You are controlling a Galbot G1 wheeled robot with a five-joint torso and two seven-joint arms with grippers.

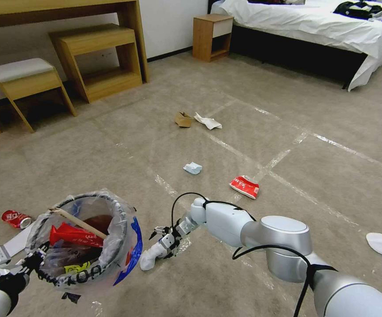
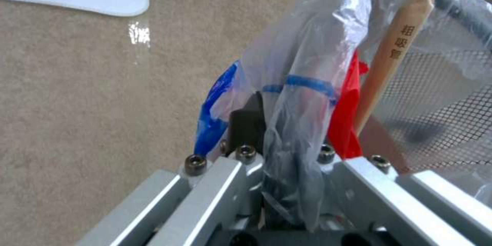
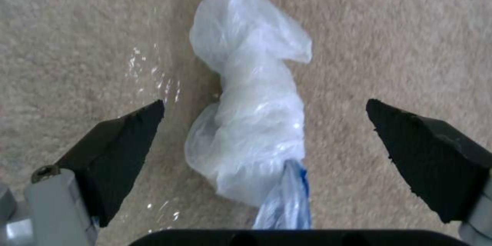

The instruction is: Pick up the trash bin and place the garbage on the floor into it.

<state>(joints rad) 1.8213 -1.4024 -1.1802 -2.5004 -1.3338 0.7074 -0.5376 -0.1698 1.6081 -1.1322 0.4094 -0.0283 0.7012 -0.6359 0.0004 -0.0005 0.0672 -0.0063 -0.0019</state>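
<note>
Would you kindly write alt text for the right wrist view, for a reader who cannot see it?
The right gripper is open, its two black fingertips spread to either side of a twisted white plastic bag lying on the beige carpet. A blue strip of the bag trails toward the camera, and shiny tape glints on the carpet beside it.

Trash bin (image 1: 83, 240) left of twisted bag (image 1: 151, 257)

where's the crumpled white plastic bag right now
The white plastic bag lies on the carpet just right of the trash bin, low in the head view, between the open fingers of the right gripper.
</note>
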